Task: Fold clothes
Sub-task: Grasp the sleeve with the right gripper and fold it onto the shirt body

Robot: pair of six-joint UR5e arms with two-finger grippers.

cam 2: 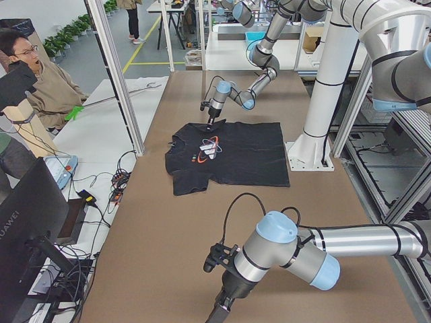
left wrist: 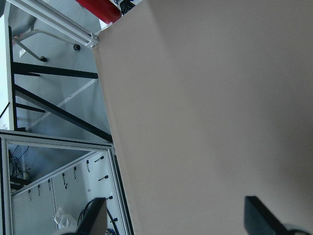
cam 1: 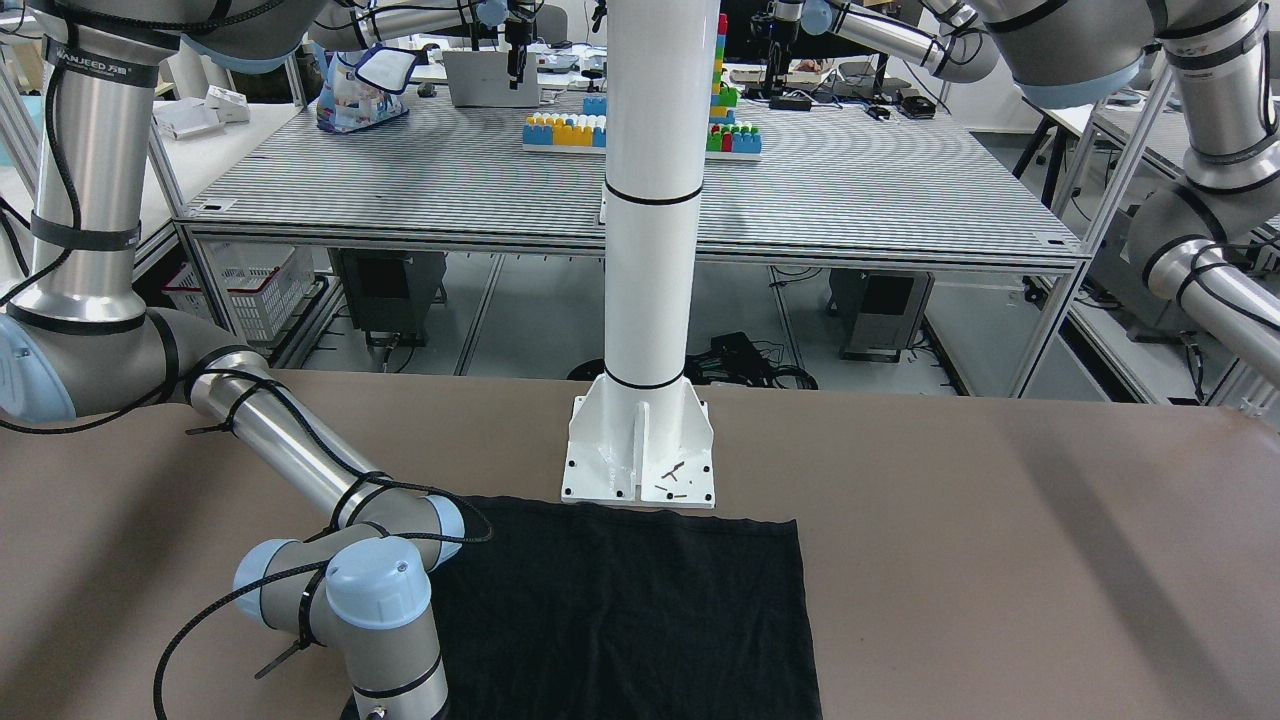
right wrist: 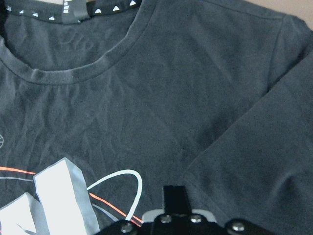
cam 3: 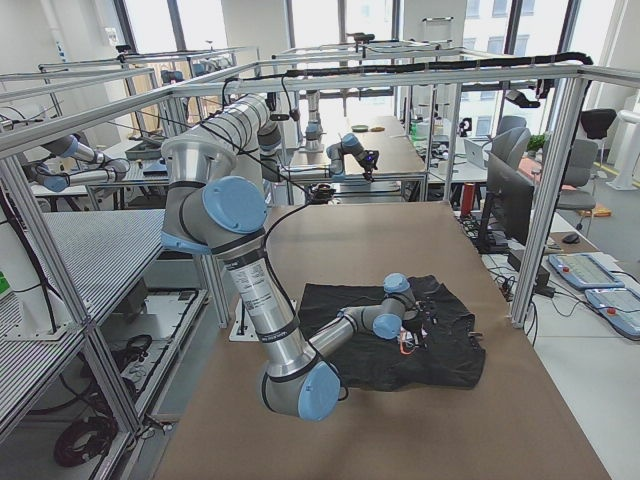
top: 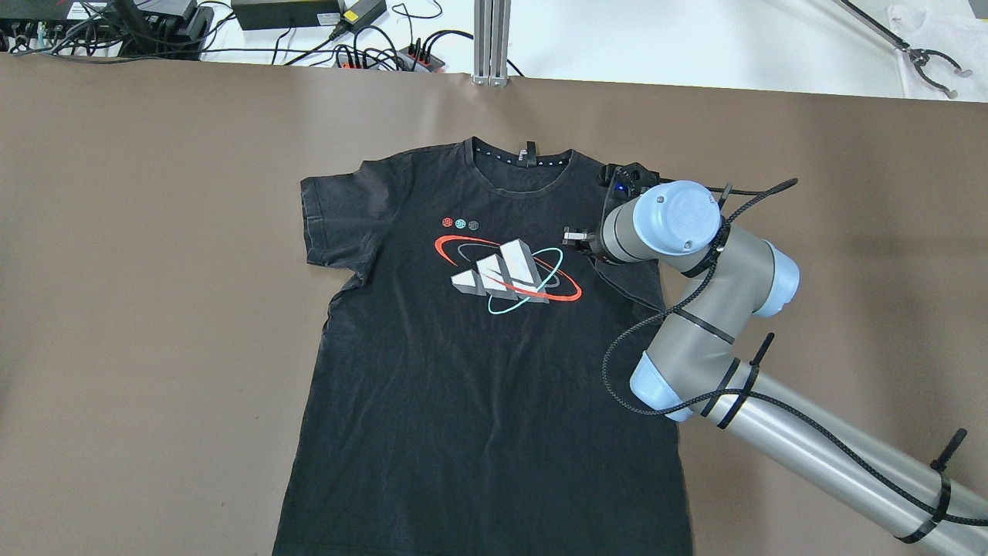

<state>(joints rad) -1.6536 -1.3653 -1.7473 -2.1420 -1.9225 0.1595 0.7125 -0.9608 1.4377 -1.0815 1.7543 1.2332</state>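
Black soft-fabric T-shirt [top: 432, 371] w/ white-bar, red & teal ring print [top: 505, 274] lies flat, print up, mid brown table [top: 154, 309], collar at far side. L gripper [left wrist: 176, 220] hangs over bare table, well apart from shirt, fingers wide. R gripper [right wrist: 174, 196] sits low over shirt's overhead-view-right shoulder, beside print. Its fingers are shut.

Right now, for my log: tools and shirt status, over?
Left tool open, off the shirt. Right tool shut near its sleeve. Shirt flat, one sleeve folded in. Nothing blocking.
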